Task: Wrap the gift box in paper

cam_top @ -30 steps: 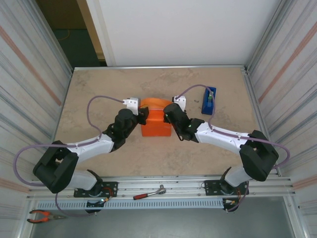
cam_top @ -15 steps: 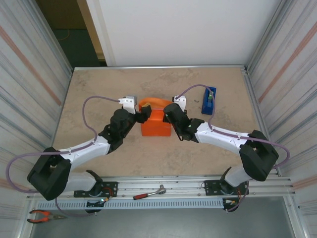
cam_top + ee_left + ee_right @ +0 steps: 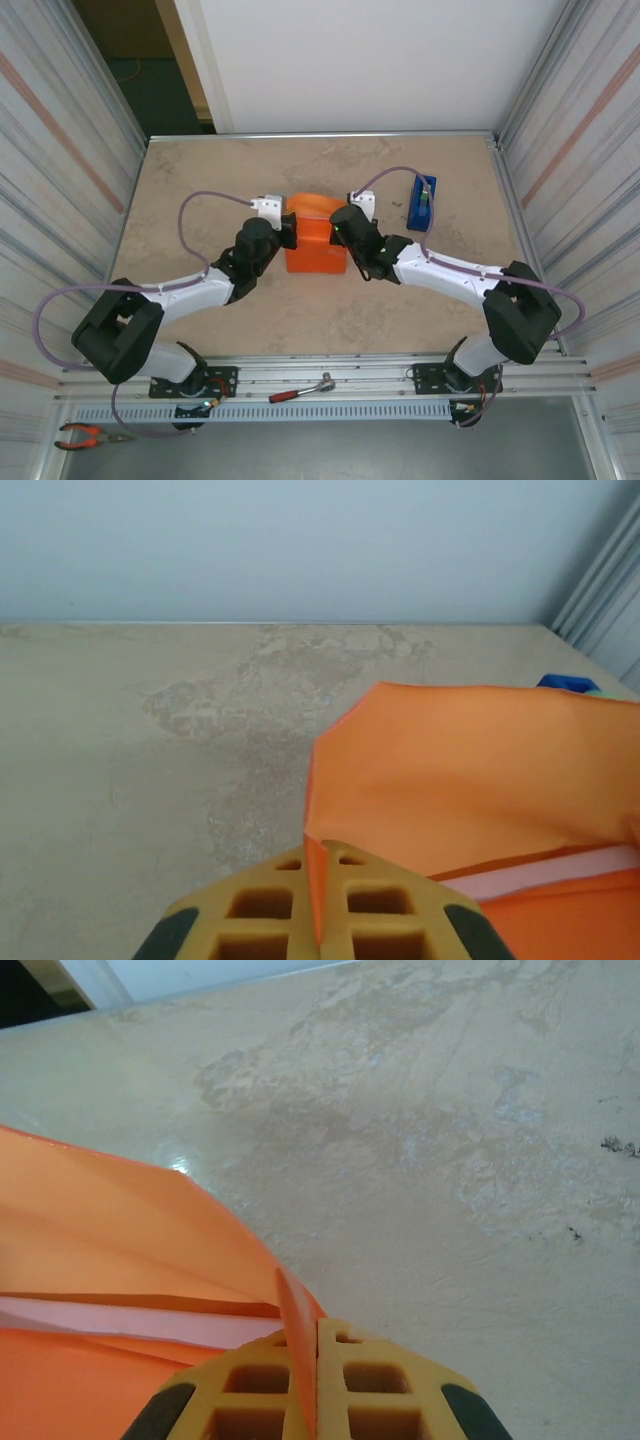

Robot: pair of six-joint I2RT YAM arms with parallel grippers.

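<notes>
Since half a second ago, your left gripper has closed. In the left wrist view its yellow fingertips pinch a thin edge of the bright orange paper sheet. The sheet's far flap, which bulged round then, now stands straighter. Your right gripper is where it was, its jaws clamped on the sheet's opposite edge.

The pale pink flat gift box shows as a narrow strip between orange folds. The parcel lies left of the blue tape dispenser, apart from it.

The surface is a beige, marbled tabletop. A white wall stands beyond the dispenser, with ribbed metal panels on either side and a dark doorway far to its left. A red-handled ratchet lies on the rail well nearer than the dispenser.
</notes>
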